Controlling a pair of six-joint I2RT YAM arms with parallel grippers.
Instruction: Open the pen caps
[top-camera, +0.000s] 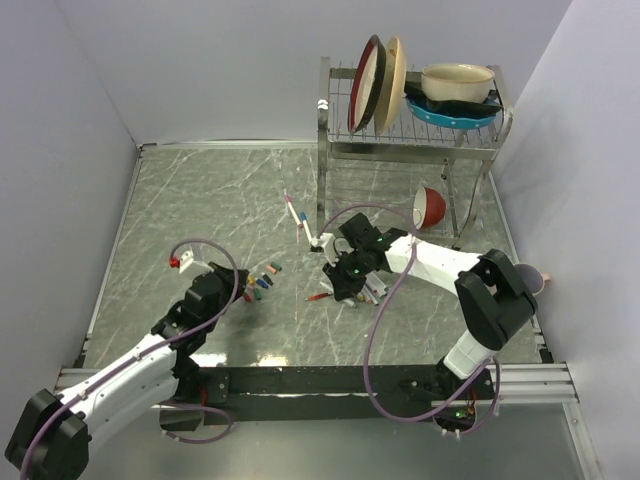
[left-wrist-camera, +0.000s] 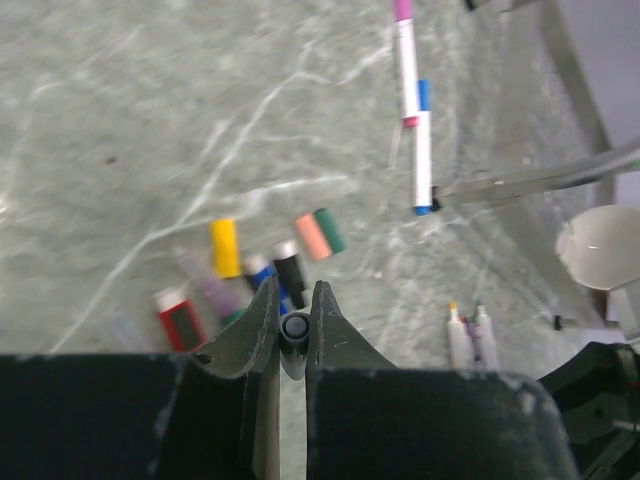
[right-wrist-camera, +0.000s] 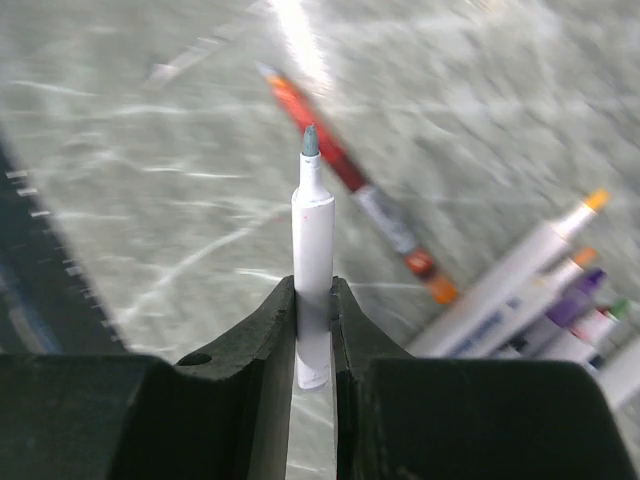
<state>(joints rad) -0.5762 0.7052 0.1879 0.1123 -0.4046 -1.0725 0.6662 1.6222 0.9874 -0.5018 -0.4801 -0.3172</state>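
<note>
Near the near edge of the bench (top-camera: 200, 200), left of middle, lie eight loose caps: one yellow cap (left-wrist-camera: 225, 248), one pink cap (left-wrist-camera: 311, 237), two green caps (left-wrist-camera: 329, 229), one black cap (left-wrist-camera: 290, 272), one blue cap (left-wrist-camera: 262, 277), one red cap (left-wrist-camera: 176, 317) and one blurred purple cap (left-wrist-camera: 214, 296). A ninth cap (left-wrist-camera: 295, 328) sits in the left gripper's (left-wrist-camera: 294, 300) jaws. Two capped pens (left-wrist-camera: 406, 70) lie mid-bench. One grey-tipped pen (right-wrist-camera: 312, 240) stands in the right gripper's (right-wrist-camera: 313, 290) jaws, with one red pen (right-wrist-camera: 350, 175) and at least four uncapped pens (right-wrist-camera: 520, 270) nearby. The far-right rack (top-camera: 340, 150) holds two plates (top-camera: 367, 85) and two bowls (top-camera: 457, 80); one red bowl (top-camera: 430, 205) is under its top shelf.
</note>
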